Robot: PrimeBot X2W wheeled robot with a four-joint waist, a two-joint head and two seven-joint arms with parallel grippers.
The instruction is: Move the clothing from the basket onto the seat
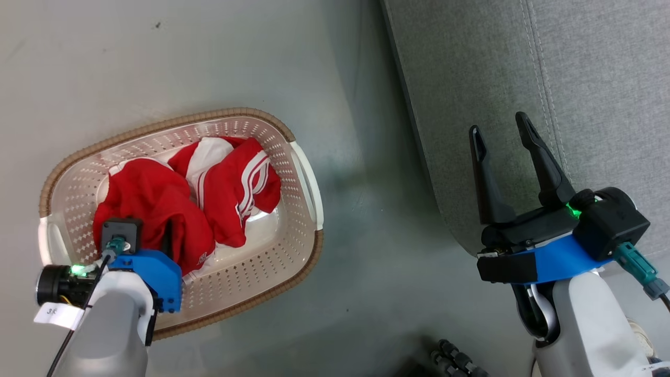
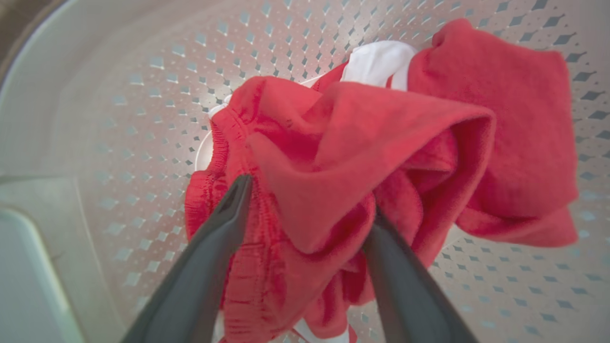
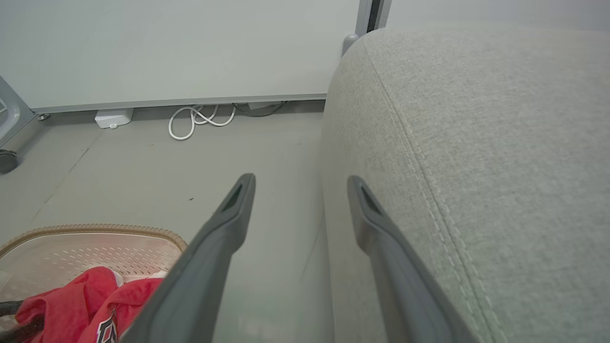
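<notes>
I'm straddling a fold of the clothing [image 2: 343,157] inside the basket [image 1: 309,246] with my open left pincer [image 2: 309,200], ready to pinch, while idling the open right pincer [image 1: 500,125] well clear of the basket.

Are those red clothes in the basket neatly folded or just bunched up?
Bunched up. The clothing lies in the basket as a crumpled heap, with loose, irregular folds and no flat layers.

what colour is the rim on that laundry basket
Brown with a woven look, topping the cream perforated plastic laundry basket; best seen in the head view.
</notes>
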